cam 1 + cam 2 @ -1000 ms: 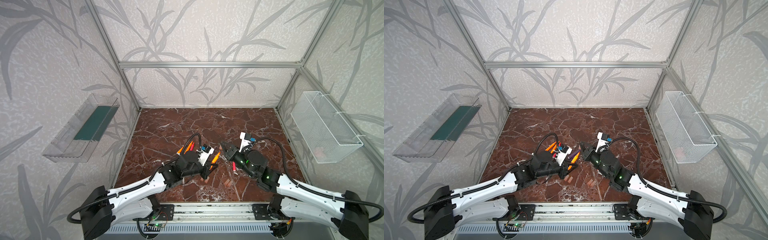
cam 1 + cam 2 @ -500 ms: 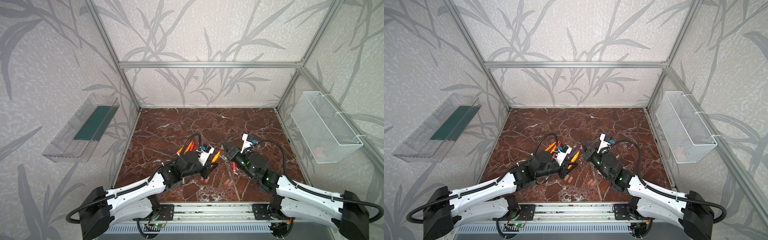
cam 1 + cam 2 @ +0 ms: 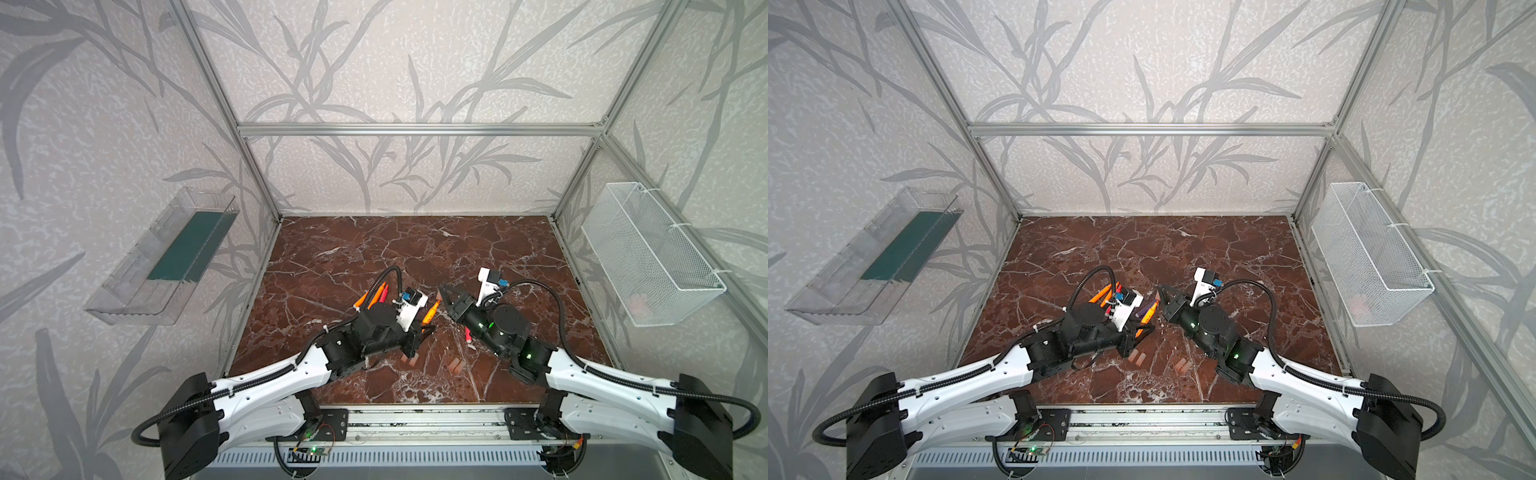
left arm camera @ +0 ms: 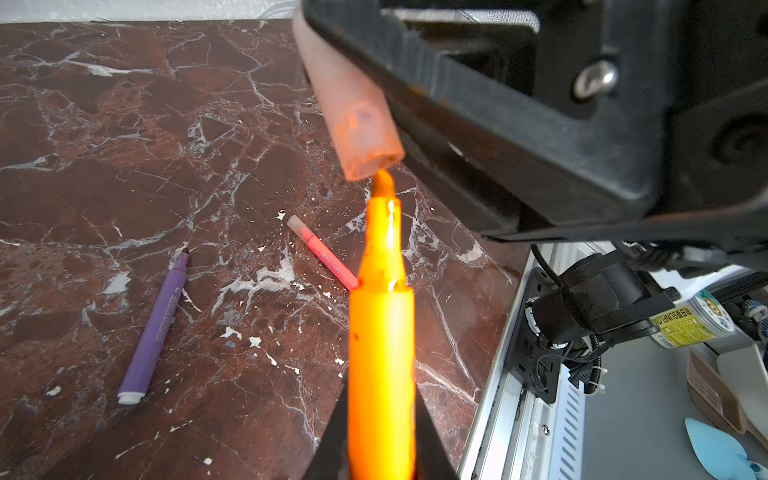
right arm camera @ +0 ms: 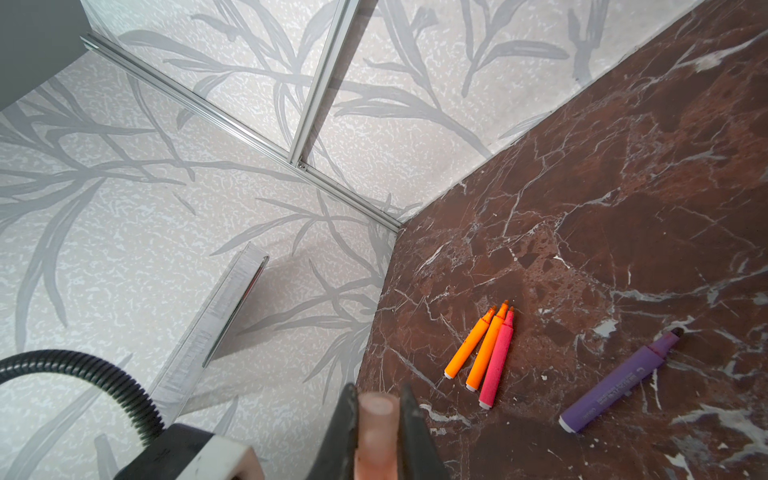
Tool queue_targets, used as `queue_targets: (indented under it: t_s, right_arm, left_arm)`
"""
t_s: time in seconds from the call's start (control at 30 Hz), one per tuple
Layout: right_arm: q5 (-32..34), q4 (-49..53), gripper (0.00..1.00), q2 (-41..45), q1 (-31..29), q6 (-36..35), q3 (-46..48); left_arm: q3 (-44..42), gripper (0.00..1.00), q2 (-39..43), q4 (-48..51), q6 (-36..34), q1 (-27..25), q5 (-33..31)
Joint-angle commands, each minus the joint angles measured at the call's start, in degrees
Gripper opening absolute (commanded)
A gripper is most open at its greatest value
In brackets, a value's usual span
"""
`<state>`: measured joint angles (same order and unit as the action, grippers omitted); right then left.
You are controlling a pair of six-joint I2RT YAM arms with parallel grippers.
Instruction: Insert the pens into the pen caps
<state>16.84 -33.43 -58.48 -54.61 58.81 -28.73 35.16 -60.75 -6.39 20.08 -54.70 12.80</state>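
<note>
My left gripper (image 4: 381, 436) is shut on an orange pen (image 4: 381, 332), which points up and away from it. The pen's tip sits right at the mouth of a pinkish pen cap (image 4: 357, 116). My right gripper (image 5: 376, 399) is shut on that cap (image 5: 376, 432). In both top views the two grippers meet mid-table, the left (image 3: 428, 322) below the right (image 3: 444, 293). Two orange pens (image 5: 478, 349) and a pink pen (image 5: 496, 361) lie side by side. A purple pen (image 5: 619, 380) and a red-pink pen (image 4: 324, 257) lie apart. Loose caps (image 3: 409, 358) (image 3: 455, 365) lie near the front.
The marble table (image 3: 415, 249) is walled on three sides. A clear tray (image 3: 166, 257) hangs on the left wall and a white wire basket (image 3: 648, 253) on the right wall. A metal rail (image 3: 415, 415) runs along the front edge.
My right gripper has shifted a little leftward with the cap, closer to the orange pen's tip. The left arm has barely moved.
</note>
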Motion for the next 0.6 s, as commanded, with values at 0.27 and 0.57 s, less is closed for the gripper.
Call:
queue_targets:
  t_s: [0.27, 0.57]
  right_arm:
    - [-0.1, -6.0, 0.0, -4.1, -2.6, 1.7, 1.6]
    - [5.6, -18.4, 0.0, -8.1, -8.7, -1.4, 5.3]
  left_arm:
    - [1.8, 0.0, 1.0, 0.8, -0.1, -0.1, -2.2]
    - [0.8, 0.0, 0.1, -2.3, 3.9, 2.4, 2.6]
